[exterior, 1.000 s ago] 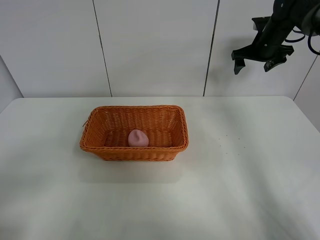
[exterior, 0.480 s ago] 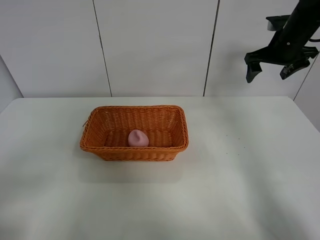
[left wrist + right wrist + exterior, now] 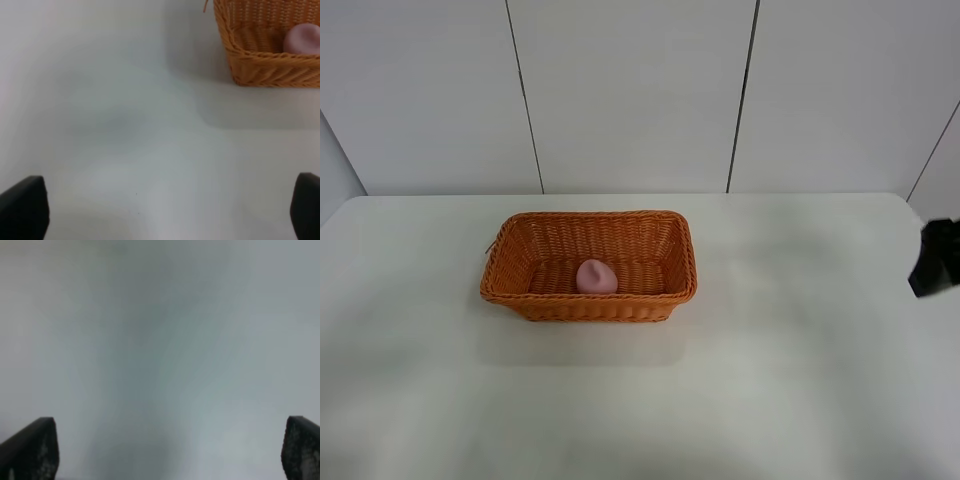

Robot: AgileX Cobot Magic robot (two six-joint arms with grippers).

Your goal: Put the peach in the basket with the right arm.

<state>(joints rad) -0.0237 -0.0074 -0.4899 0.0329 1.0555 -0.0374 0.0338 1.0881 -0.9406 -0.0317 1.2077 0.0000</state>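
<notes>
The pale-pink peach point(image 3: 596, 276) lies inside the orange-brown wicker basket point(image 3: 588, 301) in the middle of the table, near the basket's front wall. The left wrist view shows a corner of the basket point(image 3: 260, 67) with the peach point(image 3: 302, 39) in it. Only a black piece of the right arm point(image 3: 938, 258) shows at the far right edge of the high view, well away from the basket. My right gripper point(image 3: 165, 450) is open over blurred bare table, its fingertips point(image 3: 31, 450) far apart. My left gripper point(image 3: 165, 210) is open too, holding nothing.
The white table point(image 3: 770, 380) carries only the basket. White wall panels point(image 3: 630, 90) stand behind the table's far edge. The left arm does not show in the high view.
The right arm has swung from high at the upper right down to the right edge of the high view, almost out of frame. Basket and peach have not moved.
</notes>
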